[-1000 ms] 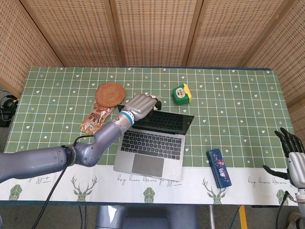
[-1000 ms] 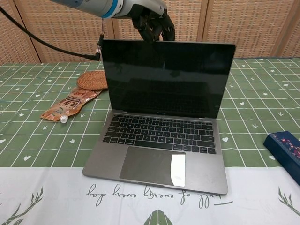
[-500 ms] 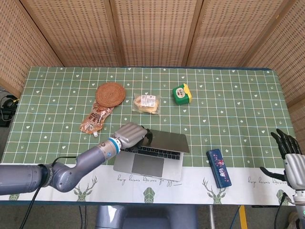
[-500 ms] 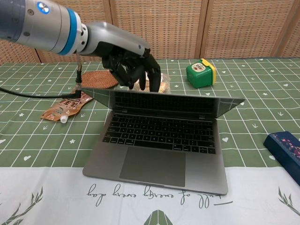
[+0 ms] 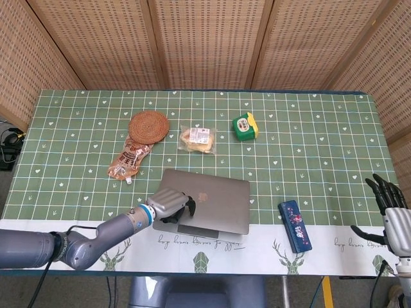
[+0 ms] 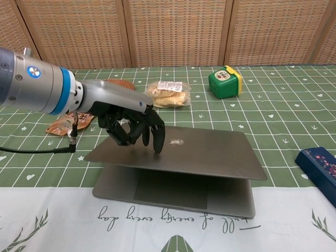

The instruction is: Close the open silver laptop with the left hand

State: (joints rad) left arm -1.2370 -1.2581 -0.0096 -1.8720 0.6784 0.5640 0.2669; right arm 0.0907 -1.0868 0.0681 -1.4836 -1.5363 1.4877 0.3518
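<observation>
1. Worktop (image 5: 77, 109) is covered in a green checked cloth with little white hearts and sprigs, plus a white band along the near edge with deer, leaves and some cursive script I can't really read.
2. Room behind is just woven cane panels in wooden frames, right across the back.
3. Silver laptop (image 5: 212, 200) sits near the middle of the near edge. In the chest view the lid is almost down, with a thin wedge of gap left over the base.
4. Left robot hand (image 6: 131, 123) is on top of the lid near its left end, dark fingers (image 6: 157, 139) curled downward with the tips pressing on the metal. It's not wrapped around anything.
5. Right robot hand (image 5: 390, 205) is off the near right corner, fingers spread, holding nothing.
6. Other stuff: round woven coaster (image 5: 149, 126) toward the far left, orange snack pouch (image 5: 128, 160) just in front of it with print too small to read, wrapped bread (image 5: 198, 138) mid-cloth with a white label I can't make out, green and yellow tape measure (image 5: 244, 125) to its right, blue patterned box (image 5: 295, 225) at the near right edge.
</observation>
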